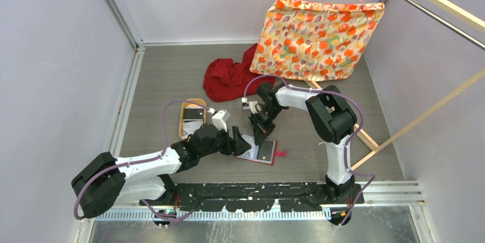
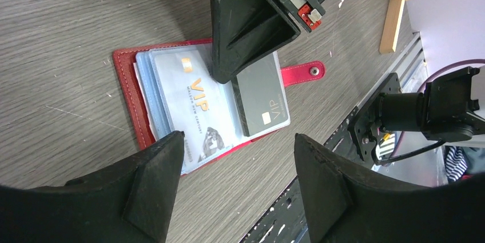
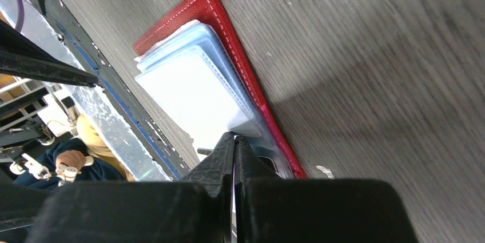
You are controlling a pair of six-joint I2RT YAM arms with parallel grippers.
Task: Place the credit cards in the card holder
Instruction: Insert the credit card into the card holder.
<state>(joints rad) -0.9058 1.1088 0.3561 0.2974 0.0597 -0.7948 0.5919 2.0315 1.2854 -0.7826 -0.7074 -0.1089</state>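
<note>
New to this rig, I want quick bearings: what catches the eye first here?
The open red card holder lies front-centre, with the shut right gripper tipped onto its clear sleeves and the open left gripper near it. An orange floral cloth hangs at back right.

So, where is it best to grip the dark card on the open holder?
By its free short end, toward the arm bases: the dark card lies flat on the card holder, its other end at the right gripper. Approach low from there.
</note>
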